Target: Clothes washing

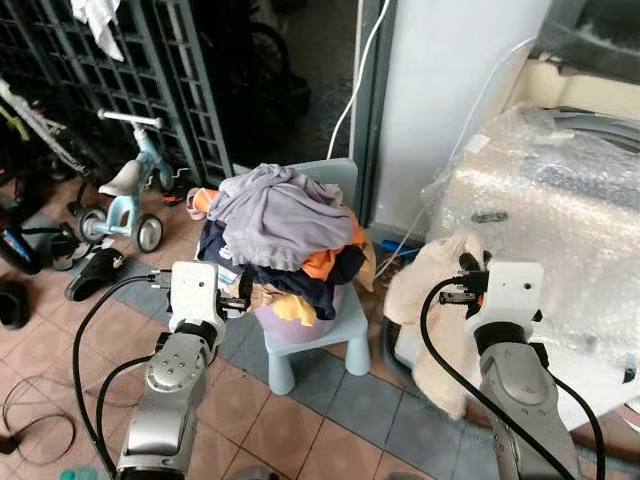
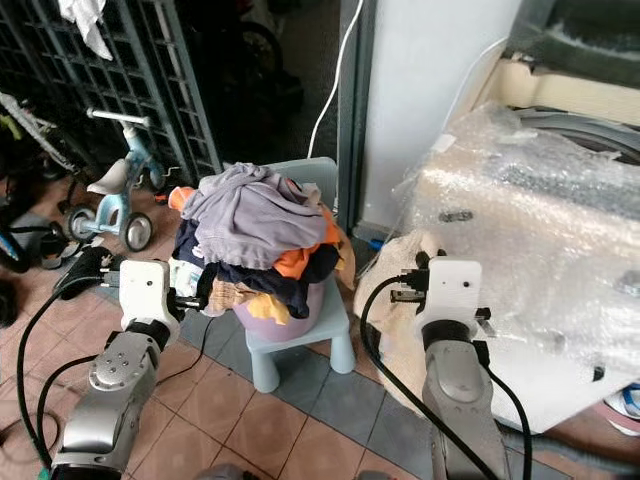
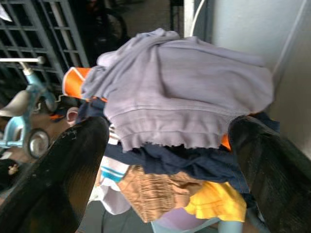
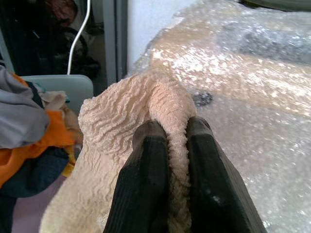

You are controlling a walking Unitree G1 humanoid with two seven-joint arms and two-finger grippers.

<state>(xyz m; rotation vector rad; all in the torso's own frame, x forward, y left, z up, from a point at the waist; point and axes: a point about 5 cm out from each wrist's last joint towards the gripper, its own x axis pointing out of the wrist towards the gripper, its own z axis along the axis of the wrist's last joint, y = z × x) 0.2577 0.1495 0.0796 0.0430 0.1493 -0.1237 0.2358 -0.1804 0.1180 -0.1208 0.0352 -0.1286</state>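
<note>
The right gripper (image 4: 167, 141) pinches a cream towel (image 4: 121, 145) beside the bubble-wrapped washing machine (image 1: 560, 200). The left gripper (image 3: 165, 145), its 2 fingers spread wide, faces the clothes pile (image 1: 275, 235) on a small blue chair (image 1: 315, 340).

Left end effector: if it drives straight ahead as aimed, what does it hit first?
Likely the laundry pile on the small chair: the open left end effector frames the grey garment and navy cloth just below. Depth is unclear.

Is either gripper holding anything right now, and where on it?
The right gripper pinches a cream towel by a bunched fold; the left gripper is open, holding nothing.
</note>
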